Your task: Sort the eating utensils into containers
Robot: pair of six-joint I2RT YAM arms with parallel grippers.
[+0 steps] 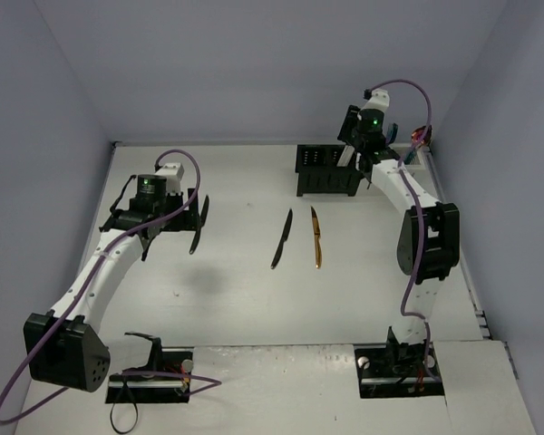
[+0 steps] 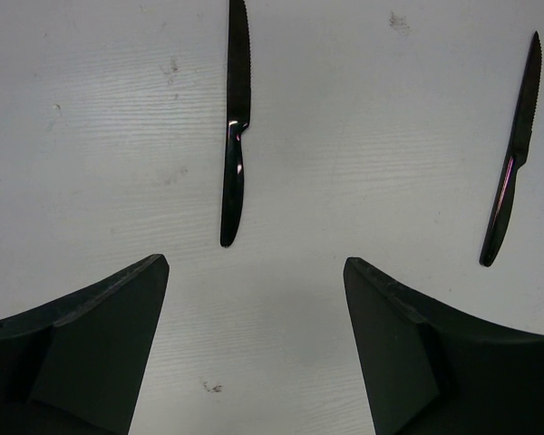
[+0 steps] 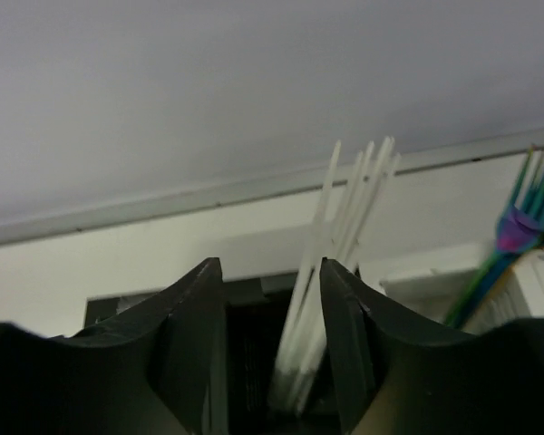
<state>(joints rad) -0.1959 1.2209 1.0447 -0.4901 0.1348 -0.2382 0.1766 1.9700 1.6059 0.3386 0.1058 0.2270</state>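
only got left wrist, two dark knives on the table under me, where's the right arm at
Observer: The right arm reaches to the far side of the table, jaws at the black caddy.
Operator: anything in that caddy yet
Observer: White chopsticks stand in it, seen between the parted jaws.
Operator: both my knives black?
Observer: Yes: from the top, both are black knives.

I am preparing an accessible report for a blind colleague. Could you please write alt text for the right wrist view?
Thin white chopsticks stand in a black caddy, between the parted fingers of the right gripper. At the right edge, blue iridescent forks stand in a white caddy.
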